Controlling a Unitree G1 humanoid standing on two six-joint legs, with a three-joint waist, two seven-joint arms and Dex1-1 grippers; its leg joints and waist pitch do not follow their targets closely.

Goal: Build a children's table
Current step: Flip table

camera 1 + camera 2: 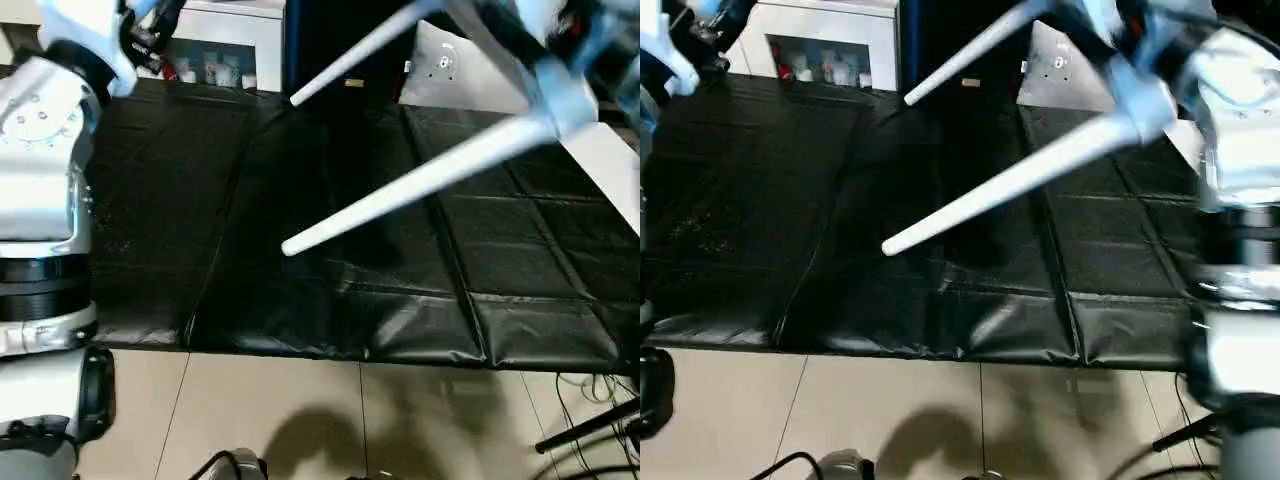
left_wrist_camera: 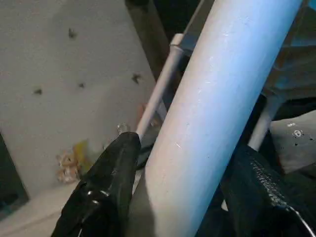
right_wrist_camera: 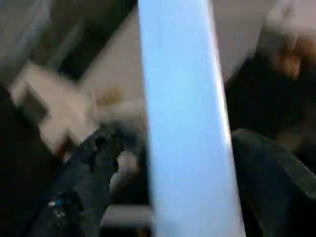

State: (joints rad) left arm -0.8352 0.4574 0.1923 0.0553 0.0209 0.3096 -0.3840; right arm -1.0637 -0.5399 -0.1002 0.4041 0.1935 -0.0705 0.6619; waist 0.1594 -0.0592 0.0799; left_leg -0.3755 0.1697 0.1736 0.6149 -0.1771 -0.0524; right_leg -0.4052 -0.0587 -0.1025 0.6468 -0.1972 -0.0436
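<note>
The white children's table is held up in the air above the mat, tilted, with its blurred top (image 1: 560, 85) at the upper right. Two tapered legs slant down toward the left: a longer near one (image 1: 420, 180) and a farther one (image 1: 350, 60). In the left wrist view, my left gripper (image 2: 182, 187) has its black fingers (image 2: 108, 187) pressed on both sides of a thick white leg (image 2: 217, 98). The ribbed underside (image 2: 291, 59) shows beyond it. My right gripper (image 3: 173, 177) is closed around another white leg (image 3: 182, 98), in a blurred picture.
A black padded mat (image 1: 300, 280) covers the work table below the children's table. Behind it stand a white cabinet with glass doors (image 1: 830, 45) and a flat white board (image 1: 450, 70). Pale tiles (image 1: 300, 420) lie in front, with cables and a black stand leg (image 1: 590, 425) at the right.
</note>
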